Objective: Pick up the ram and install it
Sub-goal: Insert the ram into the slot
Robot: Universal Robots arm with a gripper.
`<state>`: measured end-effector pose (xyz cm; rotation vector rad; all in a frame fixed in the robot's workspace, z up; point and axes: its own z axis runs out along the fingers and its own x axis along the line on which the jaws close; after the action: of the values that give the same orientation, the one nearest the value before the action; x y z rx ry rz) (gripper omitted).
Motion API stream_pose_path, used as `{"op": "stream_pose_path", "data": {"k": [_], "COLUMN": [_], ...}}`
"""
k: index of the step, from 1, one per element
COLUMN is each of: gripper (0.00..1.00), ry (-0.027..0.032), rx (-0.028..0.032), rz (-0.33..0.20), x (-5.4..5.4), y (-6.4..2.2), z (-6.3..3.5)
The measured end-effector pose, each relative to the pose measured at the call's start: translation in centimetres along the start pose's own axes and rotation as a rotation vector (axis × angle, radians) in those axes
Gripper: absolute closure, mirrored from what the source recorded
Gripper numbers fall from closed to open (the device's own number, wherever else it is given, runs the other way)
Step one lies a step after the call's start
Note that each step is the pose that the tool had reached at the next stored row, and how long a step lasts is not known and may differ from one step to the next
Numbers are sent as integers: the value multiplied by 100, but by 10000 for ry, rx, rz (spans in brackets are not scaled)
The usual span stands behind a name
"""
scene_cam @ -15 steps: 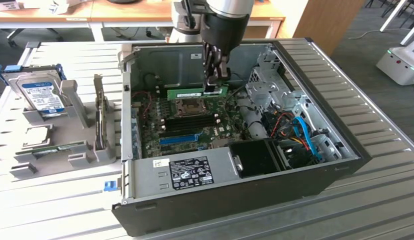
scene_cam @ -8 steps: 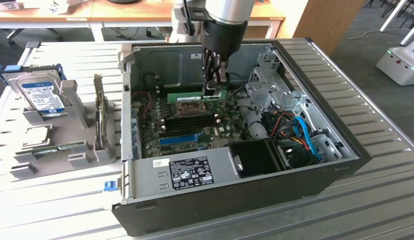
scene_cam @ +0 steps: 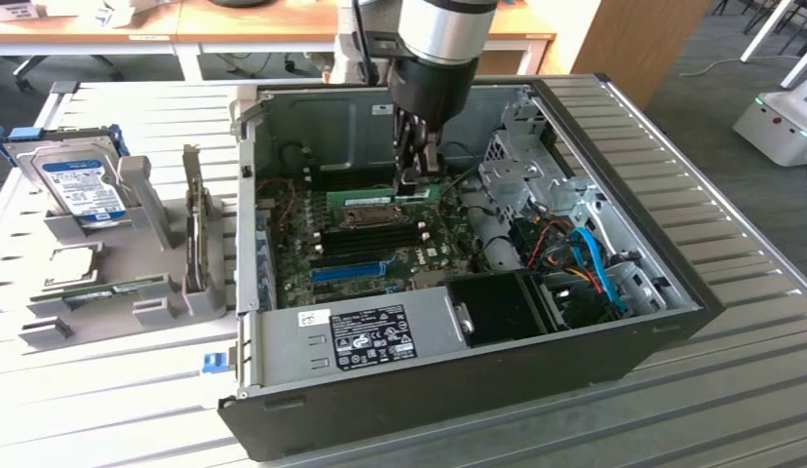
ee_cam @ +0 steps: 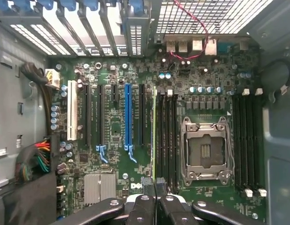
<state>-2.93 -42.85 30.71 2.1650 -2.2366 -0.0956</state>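
The ram (scene_cam: pixel 375 192) is a narrow green stick held level inside the open computer case (scene_cam: pixel 664 292), just above the motherboard (scene_cam: pixel 377 244) near the CPU socket (scene_cam: pixel 373 209). My gripper (scene_cam: pixel 417 185) reaches down into the case and is shut on one end of the stick. In the wrist view the ram (ee_cam: pixel 154 126) appears edge-on as a thin green line running away from my gripper (ee_cam: pixel 154 186), in line with the black memory slots (ee_cam: pixel 166 136) beside the CPU socket (ee_cam: pixel 204 150). I cannot tell whether it sits in a slot or hovers over it.
A long blue slot (ee_cam: pixel 128 117) and black card slots lie beside the ram. Drive cages and blue and orange cables (scene_cam: pixel 586 263) fill the case's right side. On the exterior view's left, a grey rack (scene_cam: pixel 131 292) holds a hard drive (scene_cam: pixel 81 185) and an upright card (scene_cam: pixel 193 229).
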Motion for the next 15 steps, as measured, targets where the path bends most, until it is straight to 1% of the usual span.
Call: {"op": "stream_pose_path", "data": {"k": [6, 15], "gripper": [88, 88], "ry": [-1, 0], "rx": [0, 0], "rz": [0, 0], "x": [2, 5], "y": [-6, -13], "z": [100, 214]}}
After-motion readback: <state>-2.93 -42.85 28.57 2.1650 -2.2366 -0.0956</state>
